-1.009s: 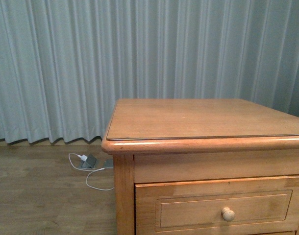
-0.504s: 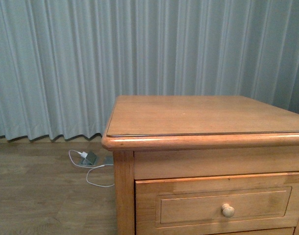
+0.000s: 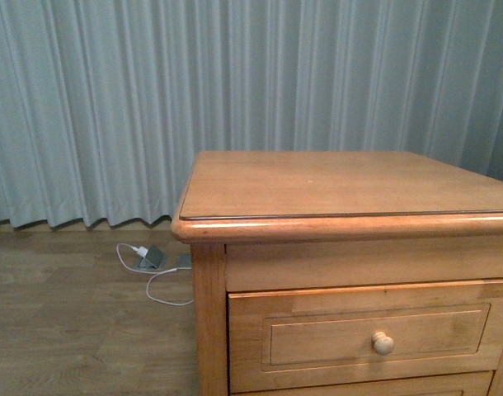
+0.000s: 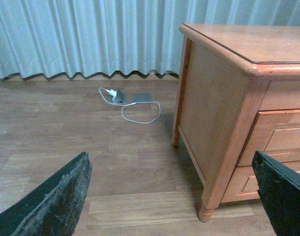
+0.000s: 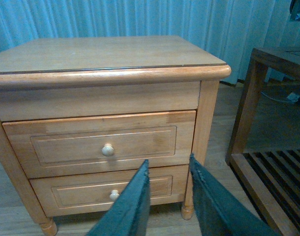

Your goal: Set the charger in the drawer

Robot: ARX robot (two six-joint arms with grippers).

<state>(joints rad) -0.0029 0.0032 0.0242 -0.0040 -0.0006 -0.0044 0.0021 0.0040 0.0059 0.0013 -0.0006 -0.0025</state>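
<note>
Drawer [image 5: 103, 144]: upper one of the wooden cabinet [image 3: 350, 186], front flush and closed; round knob [image 5: 107, 150] centred on its panel. A similar lower drawer [image 5: 110, 191] sits beneath, also closed.
Charger: the white plug with black cable does not show in any view. Cabinet top is bare. Location unknown from here.
Decoy: white-cabled charger [image 4: 112, 93] with a grey device lies on the floor by the curtain [image 3: 152, 99], left of the cabinet. Not the target; leave it.
Left end effector [image 4: 169, 196]: fingers spread wide, nothing between them, aimed at the floor beside the cabinet's side panel.
Right end effector [image 5: 167, 196]: fingers close together with a narrow gap, nothing held, facing the drawer fronts, below and right of the upper knob.
Step in hand (judgement): open the upper drawer, right arm best placed.
How to do it well: raise and shift toward the upper knob, widen the fingers enough to straddle it, close around the neck behind the ball, pull straight out along the drawer's travel.
Risks: grabbing the lower knob by mistake; an angled pull could jam the drawer or slip off the knob.
Neighbour: slatted wooden rack [image 5: 268, 167] stands to the cabinet's right; keep the elbow off it.
</note>
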